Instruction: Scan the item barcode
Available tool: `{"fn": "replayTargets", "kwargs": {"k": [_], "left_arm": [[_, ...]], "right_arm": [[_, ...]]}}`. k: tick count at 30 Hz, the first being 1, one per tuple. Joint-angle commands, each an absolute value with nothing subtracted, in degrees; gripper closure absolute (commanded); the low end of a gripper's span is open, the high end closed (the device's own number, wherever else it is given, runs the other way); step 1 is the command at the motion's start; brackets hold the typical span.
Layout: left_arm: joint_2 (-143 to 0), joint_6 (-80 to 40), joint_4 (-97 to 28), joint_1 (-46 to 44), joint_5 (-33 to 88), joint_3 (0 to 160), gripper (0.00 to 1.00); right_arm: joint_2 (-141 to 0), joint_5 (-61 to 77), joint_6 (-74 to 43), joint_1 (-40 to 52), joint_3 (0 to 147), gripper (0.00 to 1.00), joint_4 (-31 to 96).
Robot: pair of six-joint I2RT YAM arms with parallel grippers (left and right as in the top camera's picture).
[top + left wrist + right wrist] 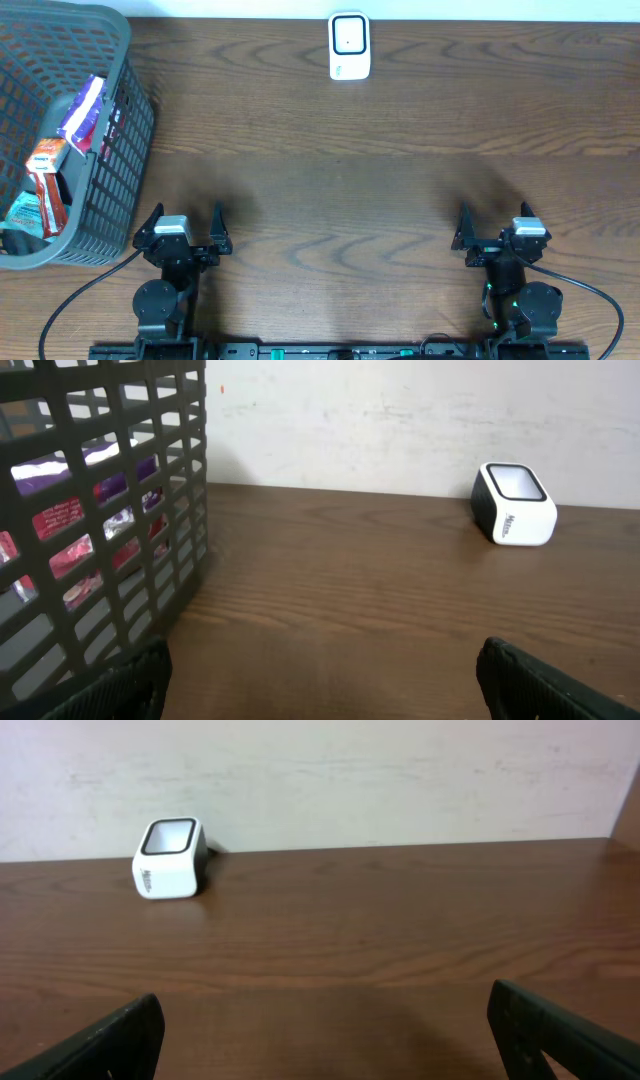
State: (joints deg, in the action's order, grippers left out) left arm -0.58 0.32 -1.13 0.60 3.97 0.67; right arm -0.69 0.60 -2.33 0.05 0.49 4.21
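A dark wood-grain table (400, 180) spreads beneath and ahead of the left tool (189, 214). A grey lattice basket (132, 150) stands forward-left of that tool. Beyond the table's far edge rises a pale, scuffed wall (400, 420).

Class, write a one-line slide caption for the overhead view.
Both open and empty, the left gripper and right gripper face a white scanner; packets sit in the grey basket.
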Motion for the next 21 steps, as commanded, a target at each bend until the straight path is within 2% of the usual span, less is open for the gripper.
{"fn": "replayTargets", "kwargs": {"k": [1,5,8,14,21], "left_arm": [[-0.2,1.3,-3.8,0.8,5.3,0.2,0.02],[-0.2,1.8,-3.8,0.8,4.7,0.2,0.02],[-0.2,4.5,-3.9,0.8,-0.1,0.2,0.02],[-0.2,4.5,-4.1,0.8,-0.1,0.2,0.03],[-0.3,-3.2,-3.4,0.8,10.0,0.3,0.02]], "right_arm": [[-0.6,0.3,-1.8,-0.4,0.3,0.01,4.3],[-0.6,0.3,-1.8,-0.4,0.3,0.01,4.3],[-0.6,0.3,-1.8,-0.4,0.3,0.01,4.3],[-0.6,0.3,-1.8,-0.4,0.3,0.01,4.3],[-0.6,0.3,-1.8,-0.4,0.3,0.01,4.3]]}}
